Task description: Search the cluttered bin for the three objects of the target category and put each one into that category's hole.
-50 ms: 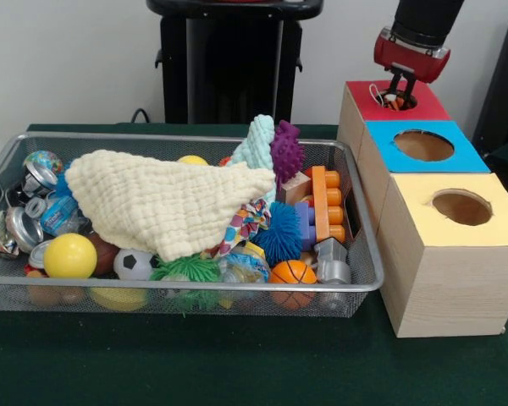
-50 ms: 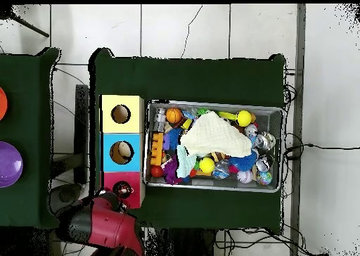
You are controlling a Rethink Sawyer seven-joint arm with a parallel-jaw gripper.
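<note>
We find the gripper (image 1: 395, 97) low over the red box (image 1: 423, 106), its tips at or just inside that box's hole (image 1: 398, 100). Something small and orange shows at the tips, but the view is too poor there for us to tell whether the fingers have hold of it or how far apart they stand.

If the piece is held off-centre, we think it could catch the hole's rim and tip out onto the box top, or roll off the far edge to the table. A hasty lift might also drag the tips against the rim and shift the box (it appears to stand loose in its row).

Next toward us come the blue box (image 1: 457, 156) and the yellow box (image 1: 499, 224), touching in a line, holes open. Left of them, just beside, stands the wire bin (image 1: 368, 283). A cream cloth (image 1: 165, 203) covers the bin's middle, so targets may lie hidden beneath; balls, blocks and cans crowd around it.

The way from red hole to bin is short, open above, but the bin's right rim is close to the boxes, so we would rise straight before crossing.
</note>
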